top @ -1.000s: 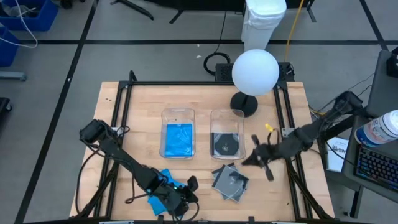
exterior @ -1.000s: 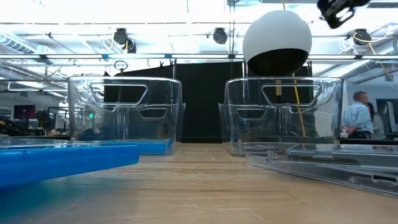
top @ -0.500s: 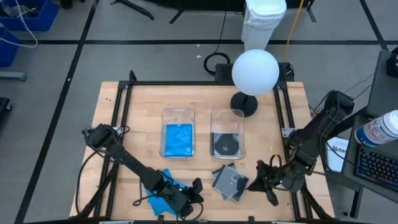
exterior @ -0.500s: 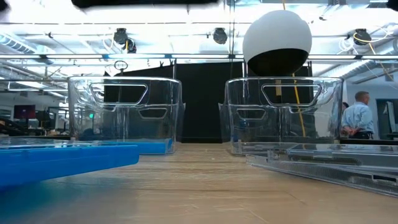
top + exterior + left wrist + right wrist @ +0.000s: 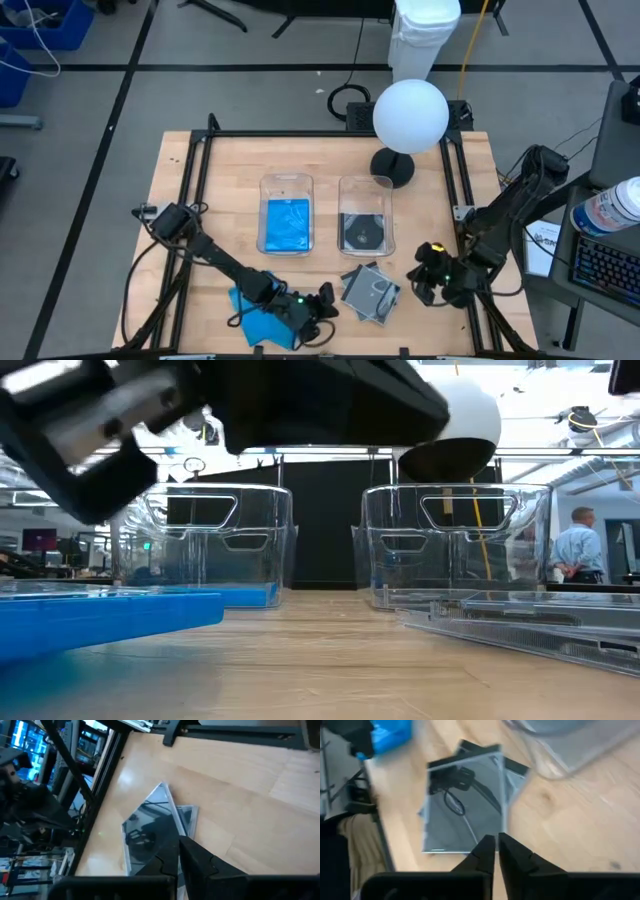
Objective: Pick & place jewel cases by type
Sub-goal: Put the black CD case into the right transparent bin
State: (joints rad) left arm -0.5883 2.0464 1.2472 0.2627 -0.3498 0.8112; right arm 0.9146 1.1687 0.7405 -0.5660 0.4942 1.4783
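Several clear jewel cases (image 5: 370, 293) lie stacked flat on the wooden table near its front edge, also seen in the low view (image 5: 520, 622). Blue jewel cases (image 5: 258, 320) lie flat at front left, under my left arm. My left gripper (image 5: 328, 299) is shut just left of the clear stack (image 5: 150, 827) and holds nothing (image 5: 179, 841). My right gripper (image 5: 418, 284) is shut just right of that stack (image 5: 465, 805), slanting down toward it with nothing between its fingers (image 5: 496, 839).
Two clear bins stand mid-table: the left bin (image 5: 287, 182) holds a blue case, the right bin (image 5: 365, 184) a clear case with a disc. A white globe lamp (image 5: 410, 115) stands behind them. Black frame rails (image 5: 196, 190) line the table. A person (image 5: 575, 550) stands in the room.
My right gripper has come from beside the right bin toward the table's near edge and down, rolling its wrist, and now faces the clear stack. My left gripper has moved right from above the blue cases toward the clear stack and sunk; the cases lie unmoved.
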